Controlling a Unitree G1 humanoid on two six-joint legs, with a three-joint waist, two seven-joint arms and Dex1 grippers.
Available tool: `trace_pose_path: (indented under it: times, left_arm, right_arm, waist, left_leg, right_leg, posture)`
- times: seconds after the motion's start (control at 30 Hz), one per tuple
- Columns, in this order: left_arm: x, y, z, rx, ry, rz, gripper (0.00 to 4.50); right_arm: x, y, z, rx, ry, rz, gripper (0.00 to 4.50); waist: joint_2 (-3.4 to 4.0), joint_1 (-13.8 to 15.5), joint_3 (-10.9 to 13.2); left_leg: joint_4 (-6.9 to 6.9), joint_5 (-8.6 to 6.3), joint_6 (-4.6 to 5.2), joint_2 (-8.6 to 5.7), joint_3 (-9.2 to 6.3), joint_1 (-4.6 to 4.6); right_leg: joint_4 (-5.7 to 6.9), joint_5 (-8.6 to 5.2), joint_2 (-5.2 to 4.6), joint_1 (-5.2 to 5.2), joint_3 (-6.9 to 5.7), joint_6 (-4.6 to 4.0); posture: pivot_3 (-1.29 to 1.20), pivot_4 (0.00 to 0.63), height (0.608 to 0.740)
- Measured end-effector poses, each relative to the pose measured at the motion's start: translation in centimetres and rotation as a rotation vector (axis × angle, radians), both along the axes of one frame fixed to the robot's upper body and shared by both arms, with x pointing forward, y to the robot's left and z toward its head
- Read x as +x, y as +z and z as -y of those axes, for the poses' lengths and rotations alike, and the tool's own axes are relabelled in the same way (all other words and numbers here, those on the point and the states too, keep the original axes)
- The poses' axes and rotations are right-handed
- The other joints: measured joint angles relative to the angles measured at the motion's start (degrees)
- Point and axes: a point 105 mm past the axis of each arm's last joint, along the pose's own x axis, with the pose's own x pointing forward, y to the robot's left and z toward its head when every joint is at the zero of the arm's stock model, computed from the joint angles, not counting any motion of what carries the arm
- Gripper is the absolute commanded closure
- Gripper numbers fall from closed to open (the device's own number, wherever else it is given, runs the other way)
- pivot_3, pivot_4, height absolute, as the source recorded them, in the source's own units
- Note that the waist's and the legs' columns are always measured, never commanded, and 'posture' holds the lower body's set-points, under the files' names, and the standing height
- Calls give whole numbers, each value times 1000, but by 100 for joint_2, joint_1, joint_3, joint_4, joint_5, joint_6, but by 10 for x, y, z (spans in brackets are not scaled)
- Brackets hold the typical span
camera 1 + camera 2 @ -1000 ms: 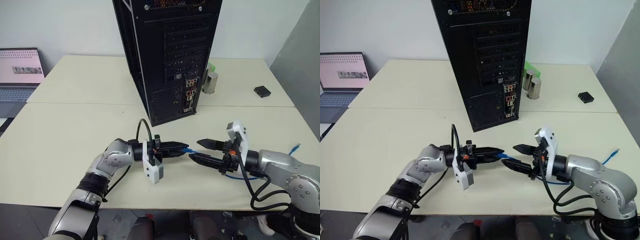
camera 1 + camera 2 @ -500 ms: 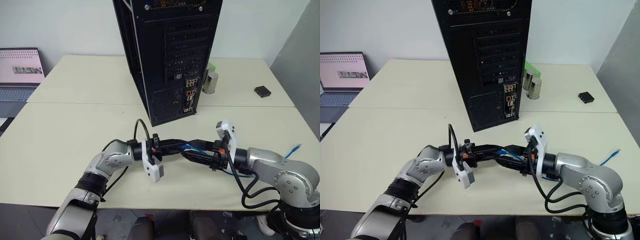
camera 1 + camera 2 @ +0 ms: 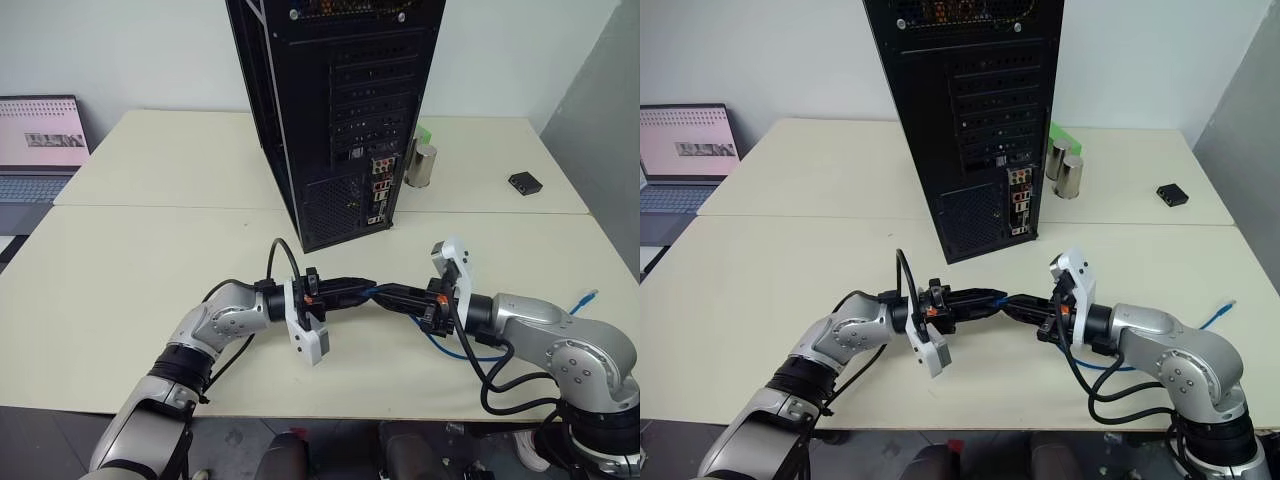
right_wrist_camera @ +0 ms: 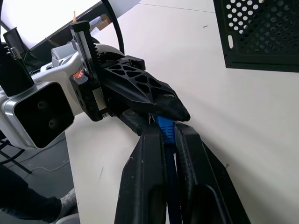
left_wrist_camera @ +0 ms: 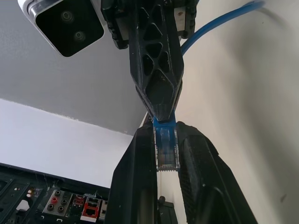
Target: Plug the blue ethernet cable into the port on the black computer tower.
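Here the black computer tower [image 3: 335, 110] stands upright on the surface [image 3: 140, 270]. In front of it, the left pincer [image 3: 368, 291] and right pincer [image 3: 386, 294] both clamp the blue ethernet cable [image 4: 165, 130] near its plug. The left should probably release only once the right's grip is firm, plug tip pointing at the port [image 3: 377, 193].

The two head views look forward and down from above the near edge of the table [image 3: 130, 300], taking in the black computer tower [image 3: 335, 110] toward its far edge. The left wrist view sits close behind the left gripper [image 5: 166, 161], facing the right gripper [image 5: 156, 100]. The right wrist view looks the opposite way along the right gripper at the left gripper. All four views share the spot where the two grippers meet at the blue ethernet cable [image 5: 166, 147].
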Motion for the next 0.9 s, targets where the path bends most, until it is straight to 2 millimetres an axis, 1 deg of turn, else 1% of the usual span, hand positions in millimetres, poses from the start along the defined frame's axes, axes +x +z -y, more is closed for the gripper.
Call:
trace_pose_path:
  times: [0.1,0.17,0.33,0.43,0.47,0.53,0.6,0.67,0.7,0.77,0.8,0.83,0.9]
  left_arm:
    - [0,0,0,-6,-1,5,4196]
    - [-1,0,0,-2,-3,2,3486]
    - [-1,1,0,-26,-2,-27,2621]
    - [6,2,-4,-45,39,-70,2063]
    - [8,3,-7,-59,56,-91,1815]
    - [15,4,-14,-95,107,-155,1439]
    - [16,3,-21,-96,132,-198,1026]
    - [17,-1,-31,-111,171,-262,644]
    - [17,-4,-34,-118,190,-305,531]
    - [16,-10,-39,-134,222,-386,107]
    - [17,-11,-40,-148,244,-435,55]
    - [20,-9,-41,-209,287,-531,55]
    - [22,-5,-41,-260,308,-603,55]
  right_arm:
    - [0,1,0,0,1,2,4495]
    - [0,0,0,-4,5,0,4495]
    - [0,-1,0,-7,8,-4,4497]
    - [1,-2,2,-21,-1,-4,4498]
    - [2,-2,3,-21,-4,-4,4498]
    - [3,0,4,-17,-16,5,4498]
    - [6,2,7,-13,-44,19,4498]
    - [11,6,14,-5,-89,38,4498]
    - [13,8,17,-4,-113,53,4498]
    - [18,10,22,-15,-167,83,4498]
    - [21,11,25,-20,-199,102,4498]
    - [27,15,29,-32,-260,149,4498]
    - [31,18,30,-43,-306,186,4499]
  waist:
    - [0,0,0]
    - [0,0,0]
    - [0,0,0]
    - [0,-2,0]
    - [0,-6,0]
    - [0,-10,0]
    - [0,-13,0]
    - [0,-11,0]
    - [0,-11,0]
    - [0,-13,0]
    - [0,-12,0]
    - [0,-13,0]
    - [0,-13,0]
  left_leg:
    - [0,0,0,0,0,0]
    - [0,0,0,0,0,0]
    - [0,0,0,0,0,0]
    - [0,0,0,1,0,0]
    - [0,0,0,1,0,0]
    - [0,0,0,2,-1,0]
    - [-1,0,0,2,-1,0]
    - [-2,0,0,2,-1,1]
    - [-2,0,0,2,-1,0]
    - [-2,0,0,3,-1,0]
    - [-2,0,0,2,-2,-1]
    - [-2,0,0,3,-2,-2]
    - [-2,0,0,4,-2,-1]
  right_leg:
    - [0,0,0,0,0,0]
    - [0,0,0,0,0,0]
    - [0,0,0,0,0,0]
    - [0,0,0,0,-1,0]
    - [0,0,0,0,-1,0]
    - [1,0,0,0,-2,0]
    - [0,0,0,0,-2,0]
    - [0,0,0,0,-1,0]
    - [0,0,0,0,-2,0]
    - [0,0,0,0,-1,0]
    - [0,0,0,-1,-2,0]
    - [1,-1,0,-1,-2,1]
    - [1,-1,1,-1,-2,1]
  posture:
    - [0,150,740]
    - [0,150,740]
    - [0,150,740]
    - [0,150,740]
    - [0,150,740]
    - [0,150,740]
    - [0,150,740]
    - [0,150,740]
    - [0,150,740]
    - [0,150,740]
    - [0,150,740]
    - [0,150,740]
    - [0,150,740]
